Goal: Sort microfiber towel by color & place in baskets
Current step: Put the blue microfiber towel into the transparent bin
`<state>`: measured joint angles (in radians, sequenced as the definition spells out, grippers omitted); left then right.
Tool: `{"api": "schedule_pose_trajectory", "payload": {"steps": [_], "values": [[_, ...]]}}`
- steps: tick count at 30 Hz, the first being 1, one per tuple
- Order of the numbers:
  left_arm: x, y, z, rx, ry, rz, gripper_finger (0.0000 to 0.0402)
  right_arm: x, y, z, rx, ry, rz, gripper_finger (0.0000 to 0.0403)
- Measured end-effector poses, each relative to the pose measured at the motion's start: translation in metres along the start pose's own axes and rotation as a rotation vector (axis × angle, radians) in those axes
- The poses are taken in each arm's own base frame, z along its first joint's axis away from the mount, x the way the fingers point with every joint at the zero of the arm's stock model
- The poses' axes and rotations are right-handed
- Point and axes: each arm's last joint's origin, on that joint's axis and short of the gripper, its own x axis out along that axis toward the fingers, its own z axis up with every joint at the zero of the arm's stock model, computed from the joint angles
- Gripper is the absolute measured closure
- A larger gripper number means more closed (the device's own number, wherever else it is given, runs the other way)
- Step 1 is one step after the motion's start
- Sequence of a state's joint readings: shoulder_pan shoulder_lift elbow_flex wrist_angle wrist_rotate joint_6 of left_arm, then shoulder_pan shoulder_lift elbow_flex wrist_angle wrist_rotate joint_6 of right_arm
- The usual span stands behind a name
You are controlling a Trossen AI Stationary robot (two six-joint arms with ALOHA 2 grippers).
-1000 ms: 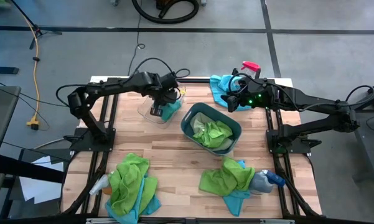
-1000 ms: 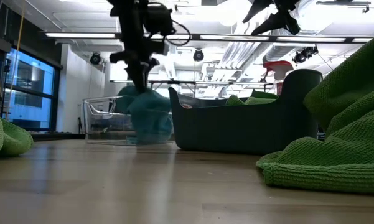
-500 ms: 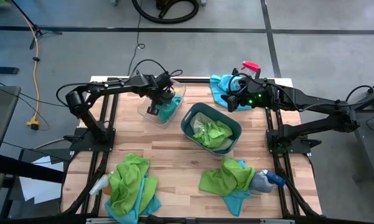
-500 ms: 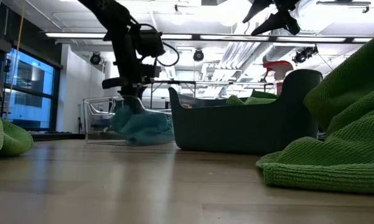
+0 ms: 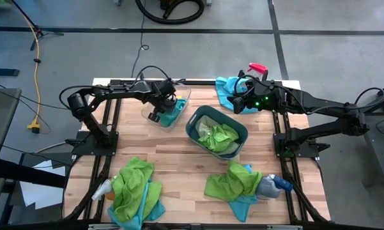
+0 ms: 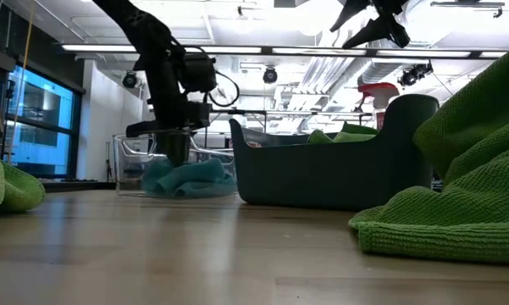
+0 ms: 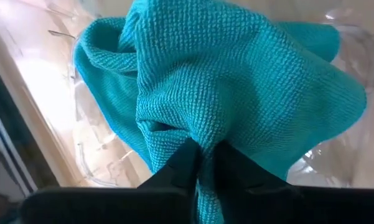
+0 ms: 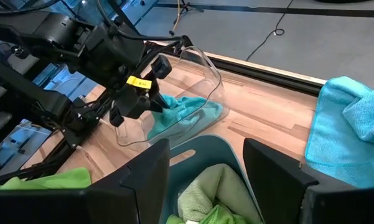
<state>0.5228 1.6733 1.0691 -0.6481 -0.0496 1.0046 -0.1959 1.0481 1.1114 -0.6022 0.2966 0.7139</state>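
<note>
At the table's 6 o'clock edge in the high view lay 2 heaps of microfiber towels: a lime-green towel over a turquoise one at 7 o'clock [image 5: 133, 190], touching a spray bottle [image 5: 101, 190], and a green-over-blue heap at 5 o'clock [image 5: 235, 183] against a blue-topped spray bottle [image 5: 274, 184]. In the low view a green towel [image 6: 457, 169] filled the near right.

At the table's centre stood the dark teal-grey basket [image 5: 198, 117], with green towels [image 5: 217, 135] bunched inside it.

At about 10 o'clock from that basket sat the clear basket [image 5: 182, 97], just beside it. The left gripper [image 5: 158, 113] reached down into the clear basket, and its fingers [image 7: 185, 163] were pinched together on a fold of a turquoise towel [image 7: 236, 81], which lay slumped on the basket's floor. The pinch looked tight in the left wrist view, though it may have been loosening; the view is too close to be sure.

Farther back, at 1 o'clock, the right gripper [image 5: 241, 104] hovered above the table with its fingers [image 8: 146, 174] spread apart and nothing between them. Beside it at the far edge lay a light blue towel [image 5: 225, 87], next to a pink-topped spray bottle [image 5: 257, 68].
</note>
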Motion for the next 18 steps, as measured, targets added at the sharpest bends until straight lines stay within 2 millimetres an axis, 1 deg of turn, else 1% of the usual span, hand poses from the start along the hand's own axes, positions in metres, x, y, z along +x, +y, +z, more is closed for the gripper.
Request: {"api": "schedule_pose_trajectory", "payload": {"steps": [11,18], "values": [[0.0001,0.0006,0.0008,-0.01,0.022,0.028,0.0274,0.0,0.0,0.0001,0.003,0.0,0.0,0.0199],[-0.0005,-0.0038,0.0073,-0.026,0.065,0.06,0.0223,0.0,0.0,0.0,0.004,0.0,0.0,0.0199]]}}
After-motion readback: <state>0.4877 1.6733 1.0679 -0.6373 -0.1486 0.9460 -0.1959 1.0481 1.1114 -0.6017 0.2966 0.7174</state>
